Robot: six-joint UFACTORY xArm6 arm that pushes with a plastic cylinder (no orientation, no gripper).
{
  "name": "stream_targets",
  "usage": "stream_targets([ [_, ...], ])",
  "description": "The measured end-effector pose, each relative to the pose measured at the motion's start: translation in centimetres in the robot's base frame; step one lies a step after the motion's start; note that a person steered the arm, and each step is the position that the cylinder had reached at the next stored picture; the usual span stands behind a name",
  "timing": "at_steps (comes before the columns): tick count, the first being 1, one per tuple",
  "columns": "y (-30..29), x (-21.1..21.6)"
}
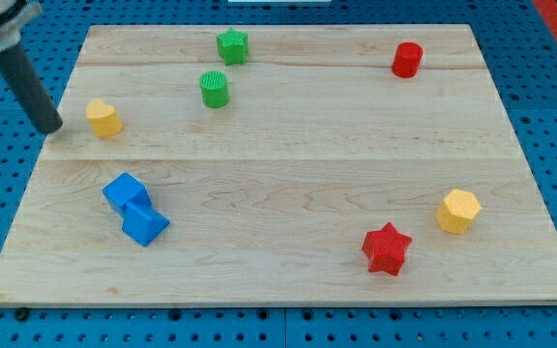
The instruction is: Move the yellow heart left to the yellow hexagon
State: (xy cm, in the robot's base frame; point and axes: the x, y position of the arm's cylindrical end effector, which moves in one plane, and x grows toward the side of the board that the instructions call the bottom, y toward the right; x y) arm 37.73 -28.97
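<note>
The yellow heart [103, 117] lies near the board's left edge, in the upper half. The yellow hexagon [458, 211] lies far across the board, near the right edge in the lower half. My tip [53, 127] rests at the board's left edge, just left of the yellow heart, with a small gap between them. The dark rod slants up toward the view's top left corner.
A green star [231, 45] and a green cylinder [215, 88] lie at the top, left of centre. A red cylinder [407, 59] lies at the top right. A red star [387, 248] lies left of the hexagon. Two blue blocks [126, 192] [144, 223] touch at the lower left.
</note>
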Motion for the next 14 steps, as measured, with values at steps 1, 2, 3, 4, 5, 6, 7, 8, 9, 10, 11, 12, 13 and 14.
stream_targets([
  [1,8.7,0.9],
  [2,17.2,0.5],
  [3,19.0,-2.1],
  [4,26.8,3.8],
  [5,33.9,8.2],
  [6,25.5,6.7],
  [7,23.7,2.5],
  [8,17.8,8.8],
  [9,22.1,11.3],
  [10,27.6,10.5],
  [11,22.0,8.2],
  [12,27.4,10.6],
  [13,36.0,11.5],
  [14,36.3,10.2],
])
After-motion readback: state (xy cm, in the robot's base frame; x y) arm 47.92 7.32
